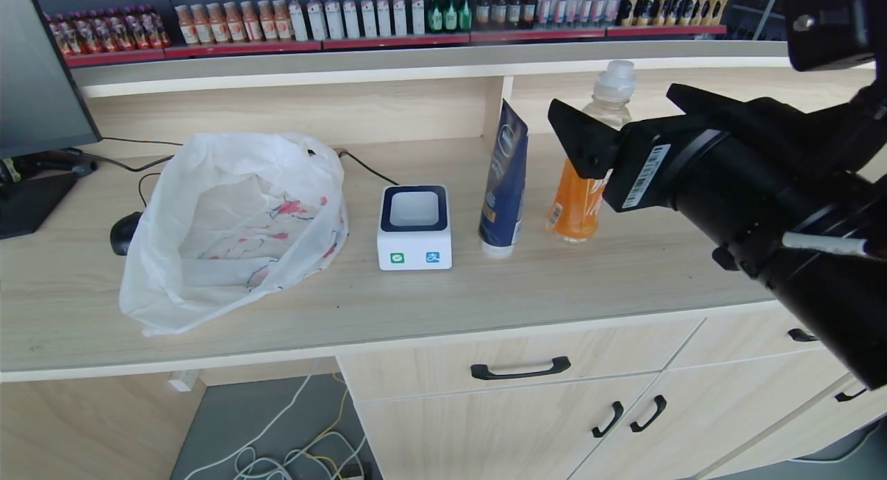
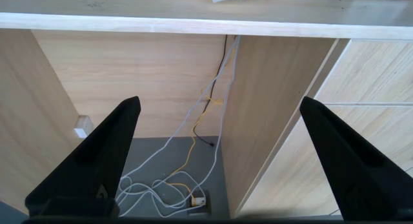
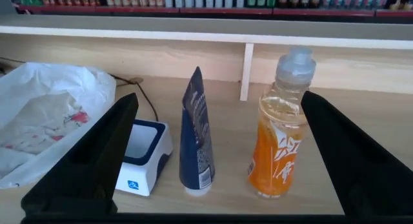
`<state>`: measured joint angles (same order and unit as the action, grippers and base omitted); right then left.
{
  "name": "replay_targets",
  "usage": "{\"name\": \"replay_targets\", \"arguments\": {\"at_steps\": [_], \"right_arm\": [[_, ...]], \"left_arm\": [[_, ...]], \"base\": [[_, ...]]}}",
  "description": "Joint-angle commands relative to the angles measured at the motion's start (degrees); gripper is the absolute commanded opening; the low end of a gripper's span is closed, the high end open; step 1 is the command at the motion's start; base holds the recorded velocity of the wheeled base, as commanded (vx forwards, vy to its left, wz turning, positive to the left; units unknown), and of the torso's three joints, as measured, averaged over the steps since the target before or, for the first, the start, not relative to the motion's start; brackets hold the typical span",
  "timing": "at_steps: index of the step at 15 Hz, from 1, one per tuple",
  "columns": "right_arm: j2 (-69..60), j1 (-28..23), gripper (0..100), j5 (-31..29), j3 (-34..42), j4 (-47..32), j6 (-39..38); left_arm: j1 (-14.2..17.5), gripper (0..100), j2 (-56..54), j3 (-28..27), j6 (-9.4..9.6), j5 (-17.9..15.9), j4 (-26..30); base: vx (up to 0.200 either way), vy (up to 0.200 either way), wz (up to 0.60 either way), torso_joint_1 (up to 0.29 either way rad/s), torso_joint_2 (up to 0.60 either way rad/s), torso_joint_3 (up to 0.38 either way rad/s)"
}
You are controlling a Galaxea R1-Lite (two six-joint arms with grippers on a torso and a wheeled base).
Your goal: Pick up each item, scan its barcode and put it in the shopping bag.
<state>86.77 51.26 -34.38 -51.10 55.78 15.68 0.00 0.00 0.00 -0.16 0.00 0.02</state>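
On the wooden counter (image 1: 485, 293) a white plastic shopping bag (image 1: 229, 224) lies open at the left. To its right stand a white barcode scanner (image 1: 414, 227), a dark blue tube (image 1: 504, 182) upright on its cap, and an orange drink bottle (image 1: 589, 168). My right gripper (image 1: 582, 147) hovers at the bottle, partly hiding it. The right wrist view has that gripper (image 3: 219, 98) open and holding nothing, with the tube (image 3: 197, 140), bottle (image 3: 281, 133) and scanner (image 3: 143, 159) ahead of it. My left gripper (image 2: 219, 101) hangs open in front of the counter's edge.
A monitor (image 1: 41, 71) and a black mouse (image 1: 125, 232) sit at the far left of the counter. A raised ledge and a shelf of bottles (image 1: 443, 12) run along the back. Drawers (image 1: 520, 369) lie below the counter's front, with cables (image 2: 174, 185) on the floor.
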Motion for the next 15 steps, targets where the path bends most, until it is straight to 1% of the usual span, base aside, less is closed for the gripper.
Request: {"name": "replay_targets", "arguments": {"at_steps": [1, 7, 9, 10, 12, 15], "right_arm": [[4.19, 0.59, 100, -0.34, -0.23, 0.29, 0.32], [4.63, 0.59, 100, 0.01, -0.14, 0.38, -0.12], [4.63, 0.59, 100, 0.98, -0.40, 0.29, -0.74], [5.25, 0.51, 100, 3.09, -1.19, 0.20, -0.74], [7.80, 0.51, 100, 3.79, -3.92, 0.20, -0.91], [9.56, 0.24, 100, 3.53, -5.06, 0.38, -4.87]], "left_arm": [[0.00, 100, 0.00, 0.00, -0.02, 0.00, -0.02], [0.00, 100, 0.00, 0.00, -0.02, 0.00, -0.02], [0.00, 100, 0.00, 0.00, -0.02, 0.00, -0.02], [0.00, 100, 0.00, 0.00, -0.02, 0.00, -0.02], [0.00, 100, 0.00, 0.00, -0.02, 0.00, -0.02], [0.00, 100, 0.00, 0.00, -0.02, 0.00, -0.02]], "base": [[0.000, 0.000, 0.00, 0.000, 0.00, 0.000], [0.000, 0.000, 0.00, 0.000, 0.00, 0.000], [0.000, 0.000, 0.00, 0.000, 0.00, 0.000], [0.000, 0.000, 0.00, 0.000, 0.00, 0.000], [0.000, 0.000, 0.00, 0.000, 0.00, 0.000], [0.000, 0.000, 0.00, 0.000, 0.00, 0.000]]}}
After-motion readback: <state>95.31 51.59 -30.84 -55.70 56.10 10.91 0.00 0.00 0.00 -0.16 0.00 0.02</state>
